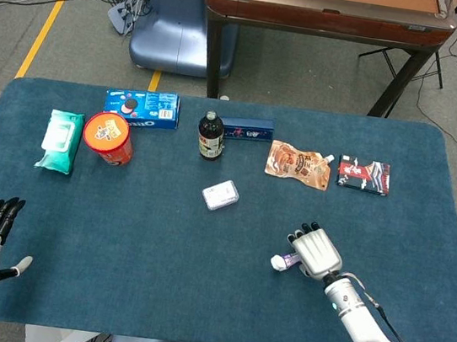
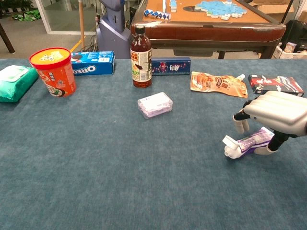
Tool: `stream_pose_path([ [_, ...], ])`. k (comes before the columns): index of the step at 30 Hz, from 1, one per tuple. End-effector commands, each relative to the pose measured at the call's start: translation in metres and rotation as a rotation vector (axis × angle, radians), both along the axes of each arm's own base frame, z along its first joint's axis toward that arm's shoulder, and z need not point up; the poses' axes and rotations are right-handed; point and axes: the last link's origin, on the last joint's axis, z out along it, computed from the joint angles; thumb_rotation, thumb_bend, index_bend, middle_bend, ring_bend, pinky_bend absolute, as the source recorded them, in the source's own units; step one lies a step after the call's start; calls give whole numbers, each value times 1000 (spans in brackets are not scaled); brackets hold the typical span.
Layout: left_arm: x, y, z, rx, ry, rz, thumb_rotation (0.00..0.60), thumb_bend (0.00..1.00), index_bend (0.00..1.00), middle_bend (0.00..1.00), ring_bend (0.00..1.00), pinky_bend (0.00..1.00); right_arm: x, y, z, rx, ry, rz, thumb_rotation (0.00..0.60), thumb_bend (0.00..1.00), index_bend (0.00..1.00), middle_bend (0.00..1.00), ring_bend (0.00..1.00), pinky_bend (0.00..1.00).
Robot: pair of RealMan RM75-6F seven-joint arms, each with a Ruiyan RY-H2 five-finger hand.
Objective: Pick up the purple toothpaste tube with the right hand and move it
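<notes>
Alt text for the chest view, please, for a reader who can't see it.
The right robot hand arches over a purple toothpaste tube lying on the blue table, its white cap pointing left. Behind stand a bottle and an orange cup.

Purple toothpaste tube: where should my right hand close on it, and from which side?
Grip the toothpaste tube across its flat middle body, from above. It lies flat, white cap toward the robot's left, and the right hand is arched over it.
</notes>
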Motion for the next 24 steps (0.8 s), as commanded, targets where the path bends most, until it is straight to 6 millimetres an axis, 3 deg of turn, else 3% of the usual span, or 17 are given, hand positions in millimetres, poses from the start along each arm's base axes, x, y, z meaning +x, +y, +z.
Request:
stream_pose_path([
  [1,0,0,0,2,-2,1,600,154,0,50,48,78,-1,0,-1,1,6,-3,600,222,447,444,271,275],
  [16,-3,0,1,5,2,6,600,153,0,50,48,78,-8,-5,-3,7,31,-17,600,339,549,519,335,276],
  [24,0,5,1,-7,7,-11,600,154,0,50,48,78,-6,-7,-5,24,60,-10,600,536,662,593,399,274],
])
